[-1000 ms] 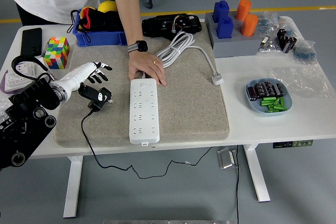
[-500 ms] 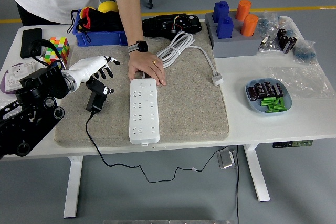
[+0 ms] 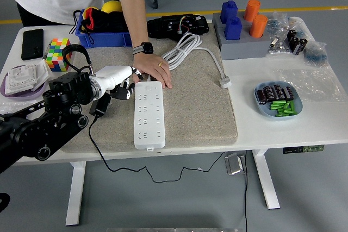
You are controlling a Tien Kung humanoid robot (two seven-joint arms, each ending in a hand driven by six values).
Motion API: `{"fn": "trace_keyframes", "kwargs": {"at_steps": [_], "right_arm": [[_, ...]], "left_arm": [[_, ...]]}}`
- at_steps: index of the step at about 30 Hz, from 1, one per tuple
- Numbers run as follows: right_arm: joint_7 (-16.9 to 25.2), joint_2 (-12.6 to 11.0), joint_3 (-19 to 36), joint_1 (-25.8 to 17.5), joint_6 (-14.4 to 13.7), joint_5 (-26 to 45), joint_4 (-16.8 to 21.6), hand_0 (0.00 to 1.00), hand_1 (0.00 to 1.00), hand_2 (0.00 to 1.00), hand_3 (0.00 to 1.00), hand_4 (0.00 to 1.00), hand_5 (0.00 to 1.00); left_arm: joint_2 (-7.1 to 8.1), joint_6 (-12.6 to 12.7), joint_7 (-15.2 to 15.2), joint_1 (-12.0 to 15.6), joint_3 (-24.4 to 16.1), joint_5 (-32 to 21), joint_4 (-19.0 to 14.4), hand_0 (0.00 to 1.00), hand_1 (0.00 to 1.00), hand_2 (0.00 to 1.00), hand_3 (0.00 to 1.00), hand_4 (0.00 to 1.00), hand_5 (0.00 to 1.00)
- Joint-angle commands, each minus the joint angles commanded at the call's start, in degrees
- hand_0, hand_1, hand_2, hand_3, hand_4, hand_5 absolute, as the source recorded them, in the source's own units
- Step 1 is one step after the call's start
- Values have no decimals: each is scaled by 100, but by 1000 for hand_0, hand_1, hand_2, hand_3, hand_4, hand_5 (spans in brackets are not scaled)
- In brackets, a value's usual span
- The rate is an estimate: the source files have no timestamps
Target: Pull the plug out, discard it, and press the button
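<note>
White surface [image 3: 261,131] spans the middle of the frame, with a grey felt mat [image 3: 196,107] over its centre-left. A person stands at 12 o'clock and reaches down; the person's hand [image 3: 154,69], with a ring and a black watch [image 3: 143,48] at the wrist, presses flat on the top end of the white power strip [image 3: 148,113], which lies lengthwise on the mat at centre. The robot's left arm [image 3: 38,123] comes in from 8 o'clock; the left hand [image 3: 120,79], in a white shell with black fingers [image 3: 129,92], sits at the strip's upper left corner, at 9 o'clock of the person's hand and nearly touching it. Its fingers are curled loosely and hold nothing. The black plug [image 3: 100,107] lies on the mat at 7 o'clock of the left hand, out of the strip, partly hidden by the wrist; its black cord [image 3: 117,171] drops off the near edge. The coiled white cable [image 3: 187,50] sits at 1 o'clock of the strip, its end [image 3: 224,83] at 3 o'clock of the coil. The blue bin [image 3: 103,28] is at 11 o'clock, the grey block [image 3: 242,39] holding blue and orange pegs at 1 o'clock, the blue dish [image 3: 277,101] of green and black parts at 3 o'clock, the colour cube [image 3: 57,54] and black phone [image 3: 32,43] at 10 o'clock, and a white socket [image 3: 23,74] on a plate at 9 o'clock.
</note>
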Motion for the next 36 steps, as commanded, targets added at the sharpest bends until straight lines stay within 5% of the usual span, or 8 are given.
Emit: {"fn": "trace_keyframes", "kwargs": {"at_steps": [17, 36], "right_arm": [[1, 14, 13, -3, 6, -3, -7, 755, 705, 716, 728, 773, 651], [2, 16, 14, 5, 9, -4, -5, 756, 705, 717, 729, 773, 651]], "left_arm": [[-328, -68, 180, -200, 267, 233, 321, 80, 80, 133, 750, 2, 2], [-439, -72, 204, -331, 547, 265, 608, 75, 76, 134, 751, 2, 2]]}}
